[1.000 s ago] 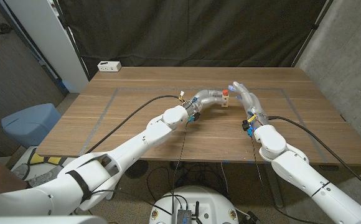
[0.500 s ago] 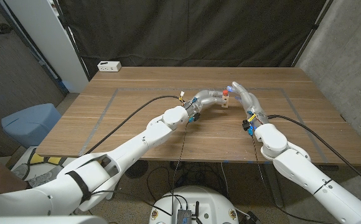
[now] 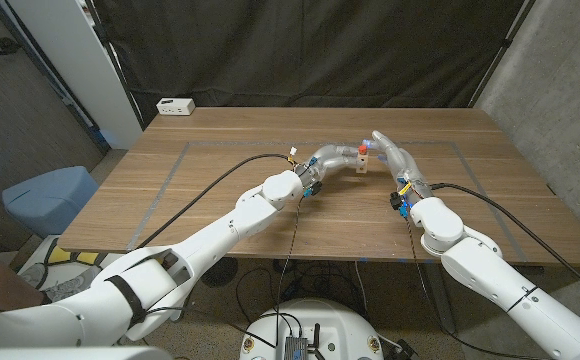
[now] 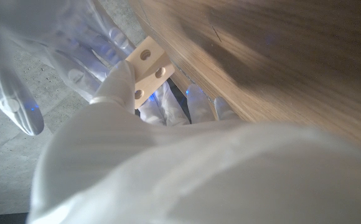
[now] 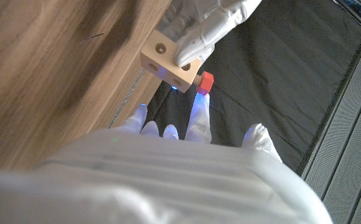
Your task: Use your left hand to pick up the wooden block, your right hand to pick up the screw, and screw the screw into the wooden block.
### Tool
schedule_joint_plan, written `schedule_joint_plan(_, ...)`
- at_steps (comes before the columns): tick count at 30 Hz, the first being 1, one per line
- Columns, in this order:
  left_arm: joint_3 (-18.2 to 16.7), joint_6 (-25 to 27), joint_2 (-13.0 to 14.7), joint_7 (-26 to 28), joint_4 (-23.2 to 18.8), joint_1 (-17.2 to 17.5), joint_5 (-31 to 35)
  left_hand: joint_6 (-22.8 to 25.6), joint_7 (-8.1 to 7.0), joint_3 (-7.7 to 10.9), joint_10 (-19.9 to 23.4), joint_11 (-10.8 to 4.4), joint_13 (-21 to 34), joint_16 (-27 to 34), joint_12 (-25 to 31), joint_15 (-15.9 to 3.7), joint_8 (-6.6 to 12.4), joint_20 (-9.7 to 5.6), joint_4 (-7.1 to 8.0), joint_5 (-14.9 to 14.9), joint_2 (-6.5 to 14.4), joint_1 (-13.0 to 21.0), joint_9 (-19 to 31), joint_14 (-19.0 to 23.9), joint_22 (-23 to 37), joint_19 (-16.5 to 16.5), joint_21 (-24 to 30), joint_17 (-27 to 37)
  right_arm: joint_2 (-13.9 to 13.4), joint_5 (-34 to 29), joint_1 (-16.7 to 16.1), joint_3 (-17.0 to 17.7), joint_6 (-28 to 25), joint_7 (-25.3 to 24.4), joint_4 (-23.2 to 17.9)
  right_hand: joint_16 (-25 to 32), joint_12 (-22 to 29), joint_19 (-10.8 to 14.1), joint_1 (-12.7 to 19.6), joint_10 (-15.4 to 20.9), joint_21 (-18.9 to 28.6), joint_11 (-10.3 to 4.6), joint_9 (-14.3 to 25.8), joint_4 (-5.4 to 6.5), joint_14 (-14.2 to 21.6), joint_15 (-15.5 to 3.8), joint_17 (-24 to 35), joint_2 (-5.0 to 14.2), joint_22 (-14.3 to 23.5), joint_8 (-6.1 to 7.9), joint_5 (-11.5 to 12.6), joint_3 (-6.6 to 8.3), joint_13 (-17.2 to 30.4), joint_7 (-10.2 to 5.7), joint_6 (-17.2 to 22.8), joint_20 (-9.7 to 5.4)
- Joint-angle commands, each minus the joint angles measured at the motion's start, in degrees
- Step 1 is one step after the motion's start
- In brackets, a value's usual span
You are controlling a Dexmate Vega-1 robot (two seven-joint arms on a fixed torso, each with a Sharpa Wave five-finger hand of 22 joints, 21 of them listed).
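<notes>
There is one wooden block (image 3: 361,163), a small pale cube with round holes in its faces, and it is held above the middle of the tabletop (image 3: 220,190), a little toward the far side. In the left wrist view I count three holes on the face of the block (image 4: 148,67) turned to that camera; in the right wrist view the block (image 5: 168,62) shows two holes on one face and two on the next. One red screw (image 3: 361,148) stands at the top of the block; in the right wrist view its red head (image 5: 205,82) sticks out from one side of the cube.

The left robot hand (image 3: 336,156) grips the block, its fingers wrapped on the cube's side. The right robot hand (image 3: 390,152) is just beside the block on the other side, fingertips up near the red screw; it does not pinch the screw.

Two white arms reach in, each trailing a black cable. At the far left corner of the tabletop lies one white power strip (image 3: 175,105). A black curtain (image 3: 310,50) hangs behind.
</notes>
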Motion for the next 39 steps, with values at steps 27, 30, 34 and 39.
schedule_joint_plan(27,0.01,-0.75,-0.79,-0.42,2.15,-0.82,-0.29,3.70,2.29,1.39,1.50,-1.05,2.30,0.13,0.89,-1.50,0.32,-0.01,1.47,0.41,0.55,0.25,0.06,0.36,0.34,0.15,0.41,0.06,-0.57,0.50,-0.10,0.12,-2.28,-1.21,-1.06,0.67,0.81,0.76,-0.41,2.28,0.78,-0.16,0.07,-0.10,0.36,-0.43,-0.23,0.09,0.13,1.07,0.46,0.58,0.04,0.98,4.56,0.88)
schedule_joint_plan(30,0.02,-0.86,-0.82,-0.49,2.26,-0.88,-0.28,3.69,2.26,1.40,1.48,-1.04,2.30,0.13,0.88,-1.53,0.31,0.02,1.46,0.41,0.54,0.26,0.06,0.38,0.34,0.14,0.41,0.05,-0.54,0.41,-0.24,0.17,-2.36,-1.53,-1.21,0.72,0.87,0.97,-0.35,2.55,0.85,-0.23,0.07,-0.16,0.53,-0.49,-0.28,0.14,0.13,1.14,0.47,0.65,0.04,0.89,5.01,0.97)
schedule_joint_plan(34,0.01,-0.83,-0.84,-0.52,2.29,-0.93,-0.29,3.69,2.19,1.39,1.47,-1.05,2.29,0.12,0.87,-1.56,0.31,-0.03,1.43,0.41,0.49,0.26,0.06,0.38,0.34,0.16,0.42,0.04,-0.38,0.14,-0.46,0.22,-2.20,-2.06,-1.32,0.80,0.98,1.26,-0.19,3.10,0.94,-0.37,0.08,-0.31,0.88,-0.62,-0.38,0.22,0.12,1.22,0.50,0.80,0.04,1.15,5.72,1.10)
schedule_joint_plan(39,0.01,-0.92,-0.90,-0.73,2.46,-1.00,-0.42,3.65,2.18,1.39,1.53,-1.10,2.27,0.14,0.88,-1.60,0.29,-0.03,1.44,0.41,0.51,0.25,0.06,0.40,0.34,0.15,0.41,0.05,-0.23,-0.31,-0.63,0.24,-2.10,-2.63,-1.44,0.94,1.11,1.79,-0.07,3.88,1.07,-1.22,0.07,-0.46,1.43,-0.79,-0.47,0.25,0.12,1.36,0.51,0.96,0.03,1.28,6.84,1.18)
